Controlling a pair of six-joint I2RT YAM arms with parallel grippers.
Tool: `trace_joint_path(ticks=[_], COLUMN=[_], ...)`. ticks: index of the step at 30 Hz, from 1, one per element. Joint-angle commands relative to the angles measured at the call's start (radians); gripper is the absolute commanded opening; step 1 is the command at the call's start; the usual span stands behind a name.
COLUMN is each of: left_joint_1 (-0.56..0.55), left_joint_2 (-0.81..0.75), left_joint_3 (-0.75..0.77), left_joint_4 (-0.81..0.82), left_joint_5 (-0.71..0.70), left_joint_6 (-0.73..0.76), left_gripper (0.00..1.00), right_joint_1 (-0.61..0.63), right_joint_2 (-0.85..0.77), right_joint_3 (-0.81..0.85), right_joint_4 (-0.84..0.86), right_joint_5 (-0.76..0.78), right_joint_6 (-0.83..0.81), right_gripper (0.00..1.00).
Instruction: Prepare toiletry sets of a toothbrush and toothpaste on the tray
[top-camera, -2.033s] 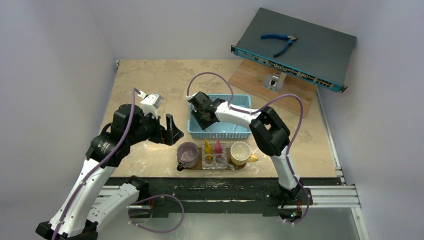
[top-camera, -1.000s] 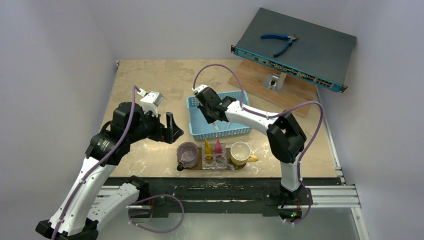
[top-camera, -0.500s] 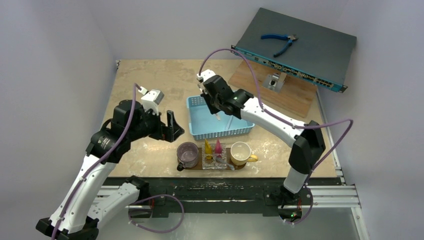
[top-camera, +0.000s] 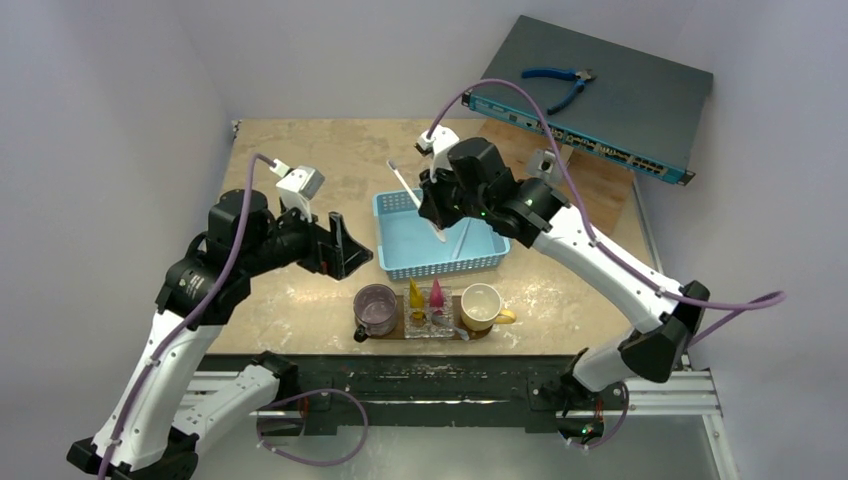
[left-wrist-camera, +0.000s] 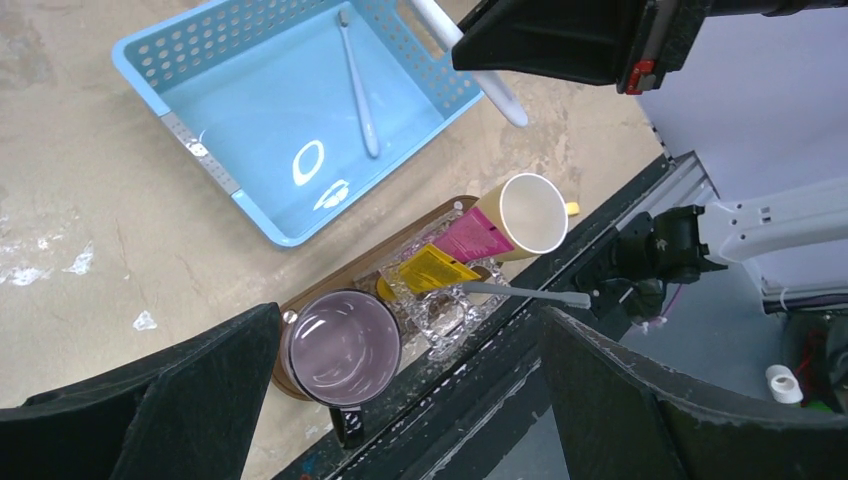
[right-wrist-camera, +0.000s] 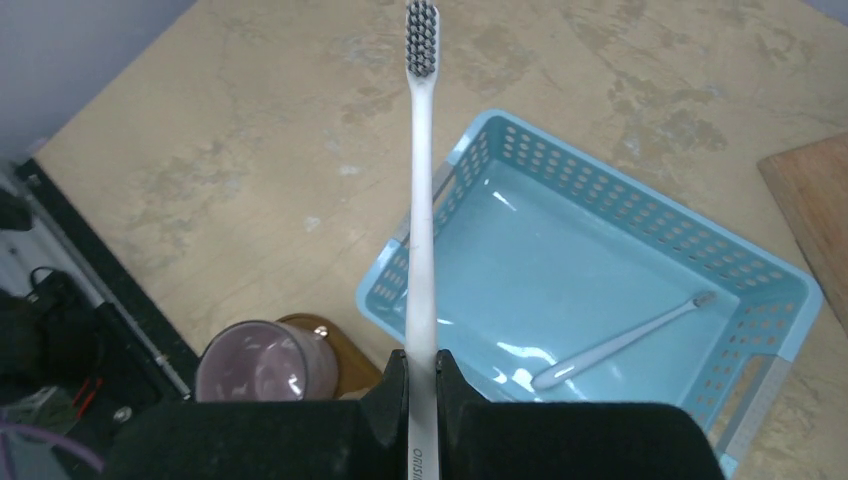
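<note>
White toothbrush (right-wrist-camera: 421, 200) (handle print too small to read) is pinched in right gripper (right-wrist-camera: 420, 366); left gripper (left-wrist-camera: 408, 330) spread wide.

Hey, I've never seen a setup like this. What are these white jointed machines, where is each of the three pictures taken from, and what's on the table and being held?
These are two robot arms bolted at the near edge of a table. The wide picture comes from a fixed camera above and behind them. The other two come from a small camera on each wrist, looking past that arm's own end effector.

On the table sits a light-blue basket with a second toothbrush lying in it. Nearer the arms is a dark oval tray carrying a purple cup and a cream cup, with a yellow tube and a pink tube between them.

The right end effector is shut on a white toothbrush, held in the air near the basket. The left end effector is open and holds nothing.
</note>
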Motion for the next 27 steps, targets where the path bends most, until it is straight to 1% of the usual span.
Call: trace_joint_path(ticks=[1, 4, 10, 16, 23, 27], left_joint_1=[0.005, 0.005, 0.005, 0.005, 0.005, 0.005], left_joint_2=[-0.007, -0.009, -0.022, -0.037, -0.049, -0.051], left_joint_3=[0.059, 0.076, 0.112, 0.146, 0.173, 0.185], left_joint_4=[0.011, 0.014, 0.011, 0.024, 0.039, 0.043], left_joint_5=[0.108, 0.160, 0.247, 0.371, 0.496, 0.538], left_joint_6=[-0.005, -0.014, -0.016, -0.030, -0.037, -0.038], left_gripper=[1.00, 0.99, 0.99, 0.97, 0.95, 0.94], right_joint_1=[-0.002, -0.003, -0.002, -0.002, -0.002, -0.002], right_joint_2=[-0.088, -0.125, -0.214, -0.312, -0.378, -0.388], right_joint_3=[-0.030, -0.047, -0.107, -0.195, -0.273, -0.278], right_joint_4=[-0.015, -0.019, 0.009, 0.062, 0.097, 0.109], right_joint_5=[-0.155, -0.225, -0.418, -0.642, -0.839, -0.902], right_joint_6=[-0.009, -0.013, -0.013, -0.020, -0.050, -0.043], right_gripper=[0.00, 0.00, 0.00, 0.00, 0.00, 0.00])
